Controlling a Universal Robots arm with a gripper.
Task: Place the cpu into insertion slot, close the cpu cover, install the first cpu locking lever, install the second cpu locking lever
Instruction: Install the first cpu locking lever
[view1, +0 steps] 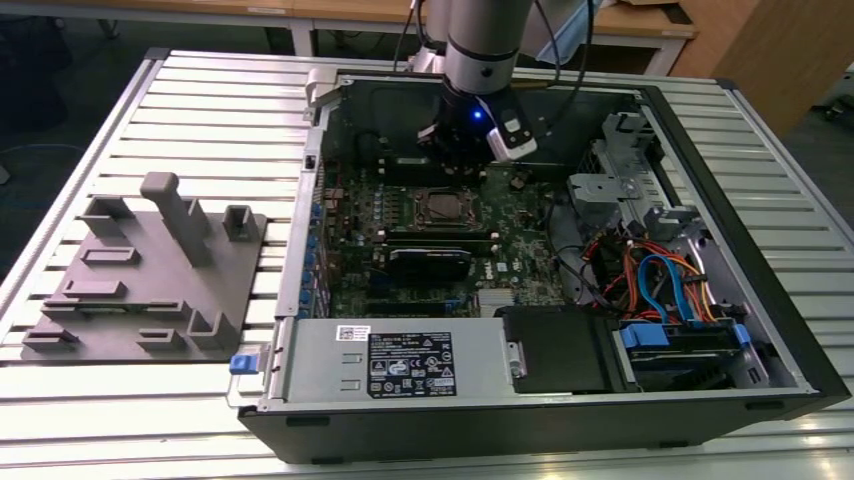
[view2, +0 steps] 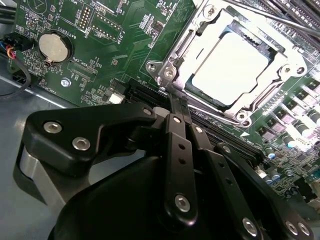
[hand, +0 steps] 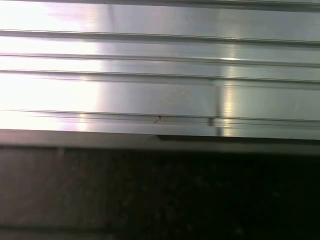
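Observation:
The cpu, a flat square with a pale silver top, lies in the insertion slot on the green board. The silvery cpu cover lies down around it, its window framing the chip. A thin metal lever rod runs along the socket's far side. My gripper is shut, its black fingers pressed together just off one corner of the socket, with nothing seen between them. In the exterior view the gripper hangs inside the open computer case just behind the cpu.
A grey fixture plate lies at the exterior view's left. The power supply and coloured cables fill the case's near and right parts. A coin battery sits on the board. A black card stands in front of the socket.

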